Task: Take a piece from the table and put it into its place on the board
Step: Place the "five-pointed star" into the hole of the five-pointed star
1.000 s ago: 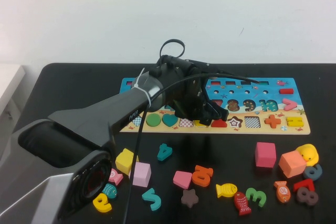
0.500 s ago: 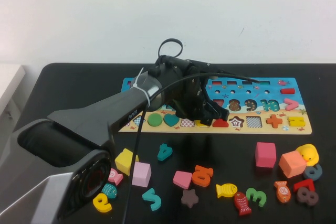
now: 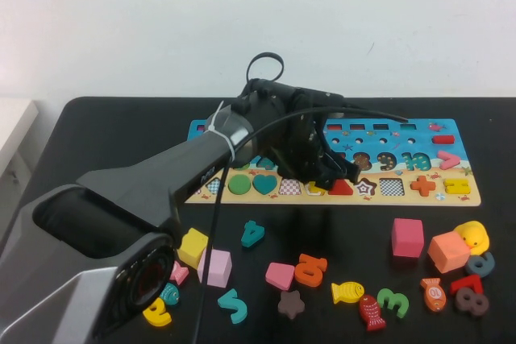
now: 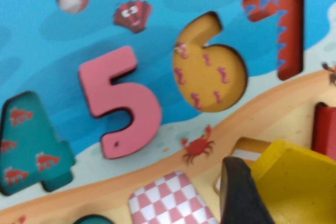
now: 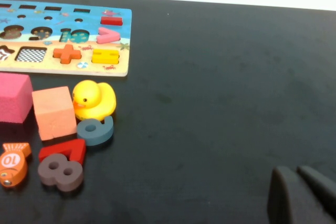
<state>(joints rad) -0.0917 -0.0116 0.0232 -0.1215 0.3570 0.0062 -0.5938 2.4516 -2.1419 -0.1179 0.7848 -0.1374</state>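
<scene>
- The left pincer (image 3: 332,175) is low over the near row of cut-outs on the long wooden sea-and-beach puzzle board (image 3: 419,130), clamped on the small flat yellow wooden pentagon (image 4: 299,182).
- That pentagon sits tilted at its cut-out, just right of the red-checked square recess (image 4: 170,200).
- The right pincer (image 5: 302,195) hangs with fingers together above the black matte table (image 5: 226,72), right of the board.

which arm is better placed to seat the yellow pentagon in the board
Left. The left claw holds the small flat yellow wooden pentagon right over the long wooden puzzle board, by the shape cut-outs. The right claw sits shut and low over the black table, far off to the board's right.
</scene>
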